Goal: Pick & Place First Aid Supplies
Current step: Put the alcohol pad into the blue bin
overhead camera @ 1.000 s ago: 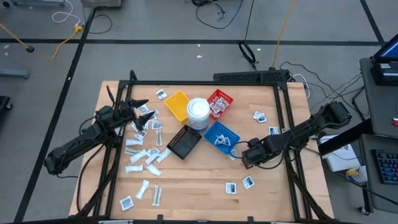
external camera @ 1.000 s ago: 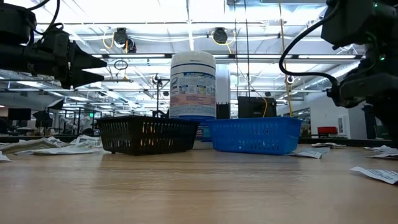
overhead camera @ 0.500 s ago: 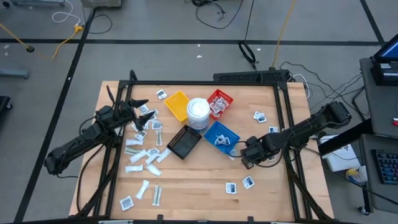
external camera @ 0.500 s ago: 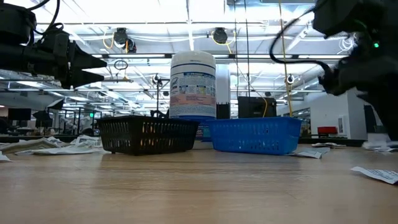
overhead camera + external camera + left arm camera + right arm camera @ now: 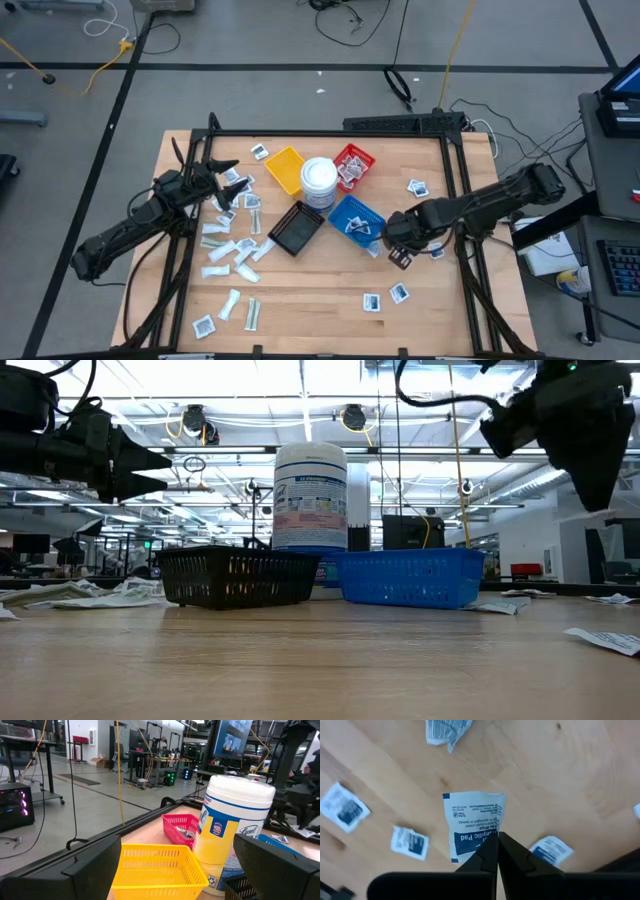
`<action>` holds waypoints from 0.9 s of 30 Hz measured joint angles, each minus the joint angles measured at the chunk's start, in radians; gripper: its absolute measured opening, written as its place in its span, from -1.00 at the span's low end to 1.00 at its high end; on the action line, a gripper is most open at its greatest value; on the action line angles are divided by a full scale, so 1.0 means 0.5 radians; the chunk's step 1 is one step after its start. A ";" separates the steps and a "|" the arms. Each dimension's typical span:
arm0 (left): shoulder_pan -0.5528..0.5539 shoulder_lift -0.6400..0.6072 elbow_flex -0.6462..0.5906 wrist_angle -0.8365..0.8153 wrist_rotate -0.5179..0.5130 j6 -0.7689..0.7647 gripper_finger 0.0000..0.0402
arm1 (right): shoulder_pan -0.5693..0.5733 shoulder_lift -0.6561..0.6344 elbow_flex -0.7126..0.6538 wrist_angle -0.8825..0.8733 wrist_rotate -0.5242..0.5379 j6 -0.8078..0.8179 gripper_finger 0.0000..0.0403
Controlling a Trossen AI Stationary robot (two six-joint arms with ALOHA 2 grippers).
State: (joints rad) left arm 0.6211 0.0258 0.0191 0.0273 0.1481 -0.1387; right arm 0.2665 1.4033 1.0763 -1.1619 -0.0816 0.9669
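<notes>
Since a second ago the right gripper [image 5: 397, 247] has risen almost straight up beside the blue tray [image 5: 357, 219] and now hangs just beside that tray's right corner, above the table. Its fingers [image 5: 492, 854] are pinched together on a white wipe packet [image 5: 472, 824] with blue print, which dangles from the tips clear of the wood. The packet's long axis runs straight out from the fingertips.

The tray lies toward the table's middle from the gripper, so the packet appears to need only a short carry inward before release; the right arm is by far the nearer one.

More packets [image 5: 230, 255] lie scattered along the table's left side and near its front edge. The left gripper [image 5: 224, 177] waits near the left edge, fingers spread apart and empty, facing the yellow tray [image 5: 154, 866] and white tub [image 5: 232, 829].
</notes>
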 joint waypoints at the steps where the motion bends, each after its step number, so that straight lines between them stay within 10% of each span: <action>1: 0.000 0.000 0.000 0.000 -0.001 0.000 0.95 | 0.000 0.000 0.012 -0.019 -0.002 -0.034 -1.00; 27: 0.000 0.000 0.000 0.000 0.000 0.000 0.95 | -0.605 0.663 0.825 -0.093 -0.003 -0.946 -1.00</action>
State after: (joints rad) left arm 0.6212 0.0260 0.0193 0.0273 0.1481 -0.1387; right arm -0.0361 1.7349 1.4888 -1.2083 -0.0830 0.4941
